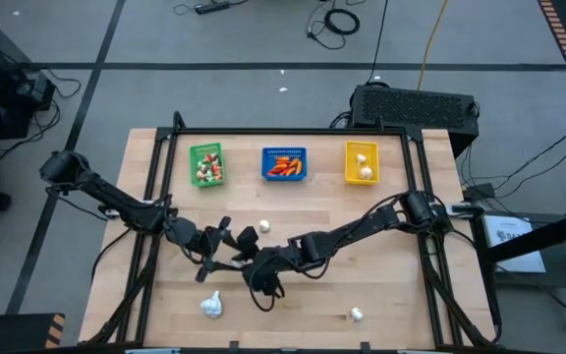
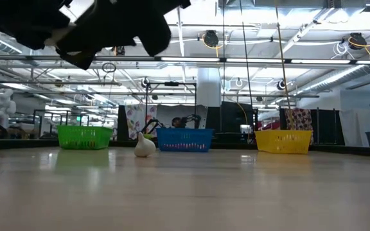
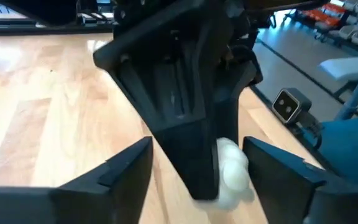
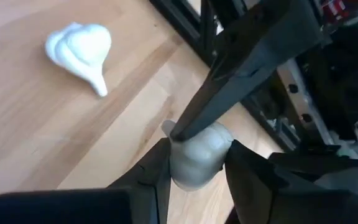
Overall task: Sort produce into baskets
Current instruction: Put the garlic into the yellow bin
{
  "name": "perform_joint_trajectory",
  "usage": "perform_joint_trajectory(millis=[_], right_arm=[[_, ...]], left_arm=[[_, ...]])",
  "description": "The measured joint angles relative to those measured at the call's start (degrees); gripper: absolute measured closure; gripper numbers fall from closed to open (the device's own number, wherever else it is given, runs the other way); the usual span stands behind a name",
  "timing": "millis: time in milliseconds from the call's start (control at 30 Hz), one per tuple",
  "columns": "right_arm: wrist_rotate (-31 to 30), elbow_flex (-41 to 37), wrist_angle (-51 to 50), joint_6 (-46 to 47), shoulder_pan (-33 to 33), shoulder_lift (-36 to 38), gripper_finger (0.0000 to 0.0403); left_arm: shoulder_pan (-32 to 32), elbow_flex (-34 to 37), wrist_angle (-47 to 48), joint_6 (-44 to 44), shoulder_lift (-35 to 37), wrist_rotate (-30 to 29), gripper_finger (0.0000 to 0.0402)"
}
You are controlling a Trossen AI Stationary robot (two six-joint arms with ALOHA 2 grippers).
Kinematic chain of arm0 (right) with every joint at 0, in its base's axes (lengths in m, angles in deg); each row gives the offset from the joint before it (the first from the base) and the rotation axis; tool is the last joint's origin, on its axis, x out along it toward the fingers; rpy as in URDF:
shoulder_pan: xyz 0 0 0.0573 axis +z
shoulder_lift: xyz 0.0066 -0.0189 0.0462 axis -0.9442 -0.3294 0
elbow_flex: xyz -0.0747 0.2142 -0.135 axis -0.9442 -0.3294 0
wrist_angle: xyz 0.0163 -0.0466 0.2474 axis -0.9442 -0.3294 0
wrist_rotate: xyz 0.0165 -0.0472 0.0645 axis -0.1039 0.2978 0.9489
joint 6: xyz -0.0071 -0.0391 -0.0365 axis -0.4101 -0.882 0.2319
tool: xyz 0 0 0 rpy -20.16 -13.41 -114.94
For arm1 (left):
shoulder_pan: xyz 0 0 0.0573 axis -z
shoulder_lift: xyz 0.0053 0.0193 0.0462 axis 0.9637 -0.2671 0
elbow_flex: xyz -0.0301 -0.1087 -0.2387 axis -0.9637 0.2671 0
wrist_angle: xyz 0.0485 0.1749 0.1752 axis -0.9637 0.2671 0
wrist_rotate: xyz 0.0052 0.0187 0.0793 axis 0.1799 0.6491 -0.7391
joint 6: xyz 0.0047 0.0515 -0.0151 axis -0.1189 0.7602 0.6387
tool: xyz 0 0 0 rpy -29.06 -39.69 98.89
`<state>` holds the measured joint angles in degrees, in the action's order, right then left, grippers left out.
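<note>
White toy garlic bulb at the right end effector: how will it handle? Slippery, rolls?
Likely slippery: the smooth, rounded white toy garlic bulb sits between the right end effector's fingers, offering little flat contact. Probably rigid: no denting shows. Dropped, it may roll, being round. The left end effector stands open beside it.

Three small plastic baskets (image 1: 285, 164) line the wooden bench's (image 1: 391, 275) far edge — white garlic-like bulbs lie mid-bench (image 1: 263, 226) and by the near edge (image 1: 212, 306), (image 1: 358, 315).
</note>
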<state>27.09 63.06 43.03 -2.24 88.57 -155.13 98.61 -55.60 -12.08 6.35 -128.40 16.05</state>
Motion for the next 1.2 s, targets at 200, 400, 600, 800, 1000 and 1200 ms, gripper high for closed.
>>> perform_joint_trajectory(millis=[200,400,600,800,1000,1200], right_arm=[[-4.01,0.00,-10.56,1.82,0.03,0.87,0.0285],[-3.84,0.00,-20.77,8.12,-2.48,1.25,0.0286],[-3.93,0.00,-32.63,15.30,-7.99,2.32,0.0286],[-3.61,0.00,-40.59,21.05,-15.04,5.63,0.0286],[-3.64,0.04,-58.66,30.76,-24.33,9.13,0.0286],[-3.60,0.02,-70.59,36.20,-34.05,9.70,0.0286]], left_arm=[[-0.23,-0.10,7.43,1.36,5.80,-0.40,0.0109],[-0.23,-0.10,25.22,-3.27,14.63,-17.73,0.0108],[-0.23,-0.06,33.59,-9.37,16.49,-24.78,0.0107],[-0.23,-0.06,33.61,-9.58,16.20,-24.83,0.0107],[-0.17,-0.06,34.24,-10.21,16.19,-24.82,0.0107],[-0.01,-0.06,34.31,-12.47,16.13,-24.51,0.0107]])
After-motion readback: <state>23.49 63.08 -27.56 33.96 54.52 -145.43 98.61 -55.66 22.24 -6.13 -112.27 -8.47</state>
